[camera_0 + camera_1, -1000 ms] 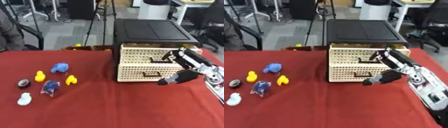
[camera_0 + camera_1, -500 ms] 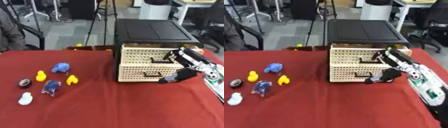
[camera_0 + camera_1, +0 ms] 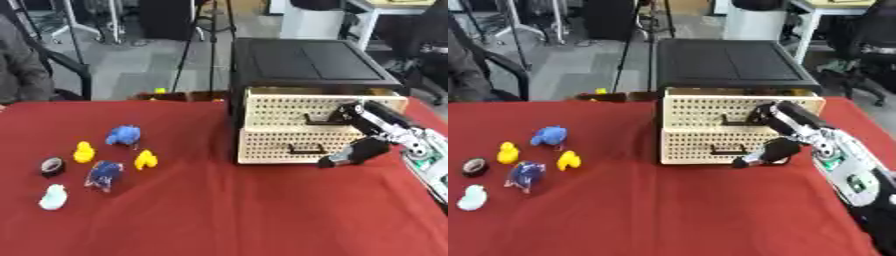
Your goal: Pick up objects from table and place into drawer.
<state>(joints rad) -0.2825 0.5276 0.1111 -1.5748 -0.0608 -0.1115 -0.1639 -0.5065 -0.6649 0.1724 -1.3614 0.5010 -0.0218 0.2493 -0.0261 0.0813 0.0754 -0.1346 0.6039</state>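
Six small objects lie grouped at the left of the red table (image 3: 219,215): a pale blue-white figure (image 3: 52,197) nearest the front, a dark round object (image 3: 52,166) behind it, a yellow duck (image 3: 83,151), a dark blue toy (image 3: 104,174), a second yellow duck (image 3: 145,159) and a lighter blue toy (image 3: 123,135) farthest back. All six sit well apart from the drawer unit (image 3: 302,95), which stands at centre right with a black top and two cream perforated drawer fronts. Its upper drawer (image 3: 297,107) projects slightly beyond the lower drawer (image 3: 293,146); each front carries a dark handle. At the right, the right hand (image 3: 354,151) enters from the right edge and sits against the front right corner of the unit, one part up at the upper drawer handle and dark fingers (image 3: 337,159) pointing left along the lower drawer. Whether those fingers are curled round anything cannot be determined. None of the small objects is held.
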